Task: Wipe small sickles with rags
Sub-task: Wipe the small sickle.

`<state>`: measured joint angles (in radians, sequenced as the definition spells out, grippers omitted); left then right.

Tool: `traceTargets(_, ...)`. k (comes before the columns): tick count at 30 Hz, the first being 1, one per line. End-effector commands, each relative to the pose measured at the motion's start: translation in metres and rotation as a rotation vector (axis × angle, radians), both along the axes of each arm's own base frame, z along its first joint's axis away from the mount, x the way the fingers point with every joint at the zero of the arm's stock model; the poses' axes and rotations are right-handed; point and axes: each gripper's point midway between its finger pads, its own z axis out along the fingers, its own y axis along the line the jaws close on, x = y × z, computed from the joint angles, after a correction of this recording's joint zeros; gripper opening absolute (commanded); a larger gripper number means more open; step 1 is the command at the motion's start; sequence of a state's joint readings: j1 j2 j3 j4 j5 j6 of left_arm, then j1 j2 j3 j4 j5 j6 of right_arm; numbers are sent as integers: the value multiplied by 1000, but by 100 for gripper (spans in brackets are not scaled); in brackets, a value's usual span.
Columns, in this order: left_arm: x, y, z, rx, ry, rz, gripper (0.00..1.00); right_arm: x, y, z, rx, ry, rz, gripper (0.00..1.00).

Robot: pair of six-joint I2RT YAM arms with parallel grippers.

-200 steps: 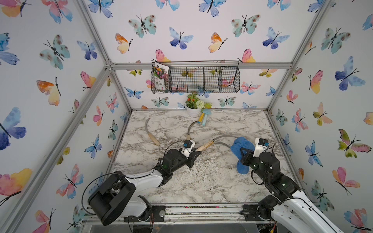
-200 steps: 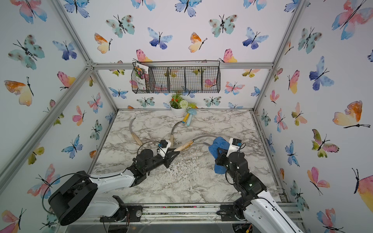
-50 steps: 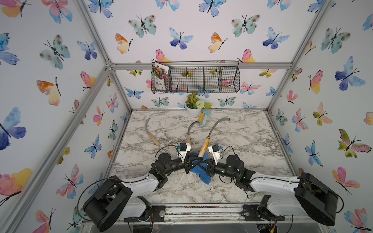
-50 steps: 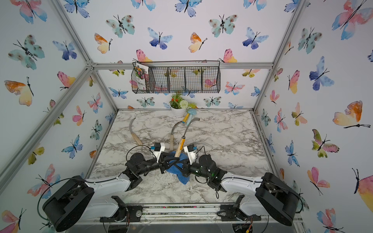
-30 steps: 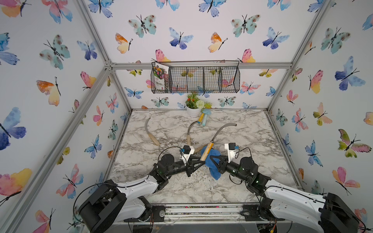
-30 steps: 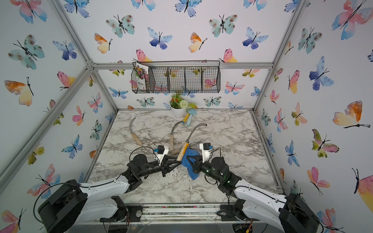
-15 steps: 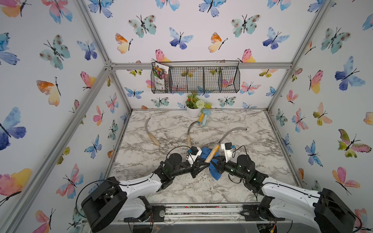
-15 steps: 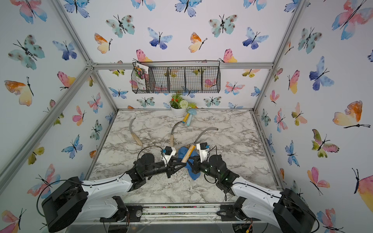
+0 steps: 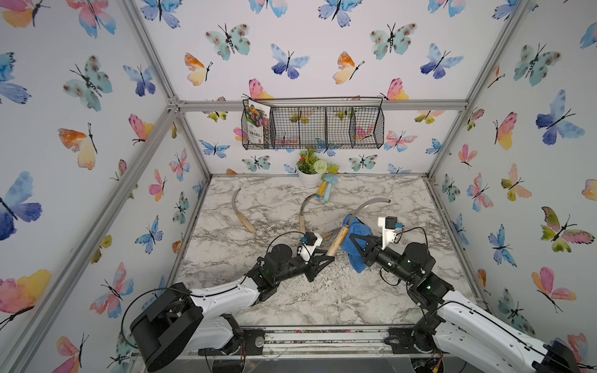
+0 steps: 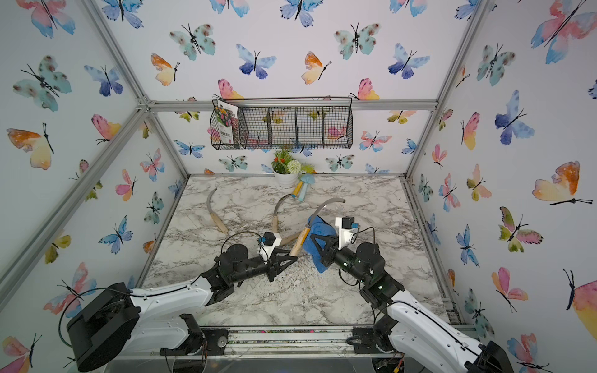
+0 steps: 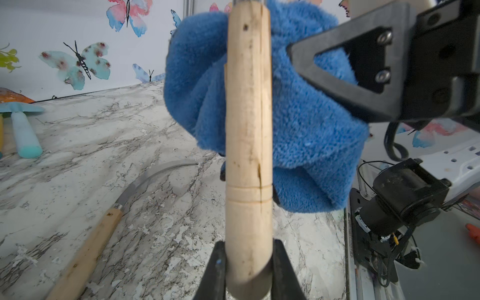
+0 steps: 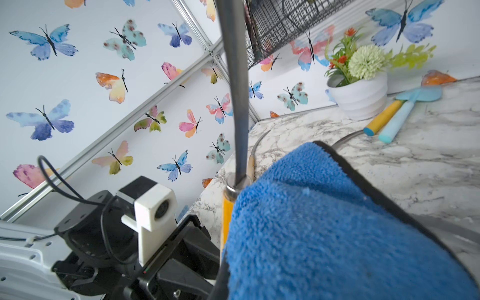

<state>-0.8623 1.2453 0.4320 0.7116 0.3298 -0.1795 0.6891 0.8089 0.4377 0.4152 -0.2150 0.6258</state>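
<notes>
My left gripper (image 11: 248,259) is shut on the bottom end of a small sickle's pale wooden handle (image 11: 248,155) and holds it upright above the table. In both top views its grey blade (image 9: 371,203) (image 10: 327,203) arcs away to the right. A blue rag (image 9: 355,239) (image 10: 318,240) (image 11: 311,130) is bunched against the handle's upper part, just below the blade's base (image 12: 235,91). My right gripper (image 9: 355,243) is shut on the rag (image 12: 337,233), which hides its jaws in the right wrist view. Three more sickles lie on the marble: far left (image 9: 240,211), middle (image 9: 302,213), and beside the left wrist (image 11: 109,220).
A white flower pot (image 9: 309,176) stands at the back wall, with yellow and light-blue mushroom toys (image 9: 326,190) lying beside it. A black wire basket (image 9: 313,127) hangs above. The two arms meet near the table's middle, and metal frame posts border all sides.
The right gripper has carried the rag up along the held sickle's handle toward the blade's base. The left arm has shifted slightly right. The left grip on the handle is unchanged.
</notes>
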Motion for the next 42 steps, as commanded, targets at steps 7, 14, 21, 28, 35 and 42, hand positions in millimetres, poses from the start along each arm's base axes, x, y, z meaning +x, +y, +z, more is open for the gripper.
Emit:
traceTargets(7, 0, -2, 4, 0, -19, -5, 0, -12, 23, -38, -6, 115, 158, 2)
traceTargets(14, 1, 0, 4, 3, -22, 5, 0, -35, 49, -80, -6, 202, 267, 2)
traceTargets(21, 2, -2, 4, 7, -18, 0, 0, -35, 37, -55, 30, 128, 193, 2)
traceTargets(28, -1, 0, 5, 1, -19, -4, 0, -10, 14, -18, 6, 43, 53, 2)
traceTargets(35, -1, 1, 3, 3, -17, 0, 0, 3, 0, 13, -2, -1, -16, 2)
traceTargets(42, -2, 1, 7, -4, -26, -1, 0, 5, -1, 3, -34, 33, -28, 2)
